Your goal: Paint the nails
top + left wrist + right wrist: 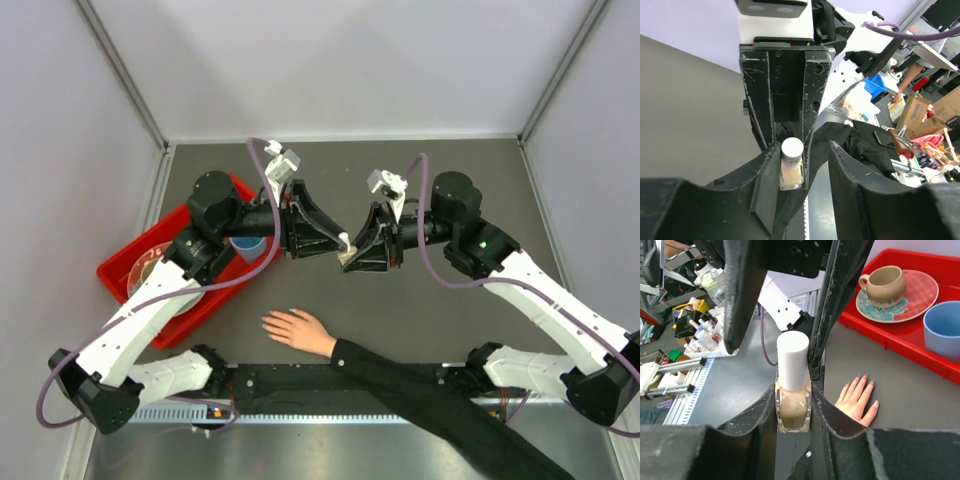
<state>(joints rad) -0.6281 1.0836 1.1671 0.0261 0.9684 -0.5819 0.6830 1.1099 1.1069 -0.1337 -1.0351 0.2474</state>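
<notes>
A flesh-toned hand (297, 331) with a black sleeve (430, 392) lies flat near the table's front. Its nails (268, 322) are long at the fingertips. In the right wrist view the hand (856, 401) and its pale nails (871, 383) show below the jaws. My right gripper (352, 258) (793, 401) is shut on the glass body of a polish bottle (793, 407) with a pale cap (792, 360), held above the table. My left gripper (338, 243) (807, 150) is open, with its fingers either side of the cap (791, 148). One finger is close against the cap and the other stands apart.
A red tray (118, 272) at the left holds a plate (922, 290), a tan mug (885, 284) and a blue cup (247, 247). An aluminium rail (330, 409) runs along the near edge. White walls enclose the dark table (470, 170).
</notes>
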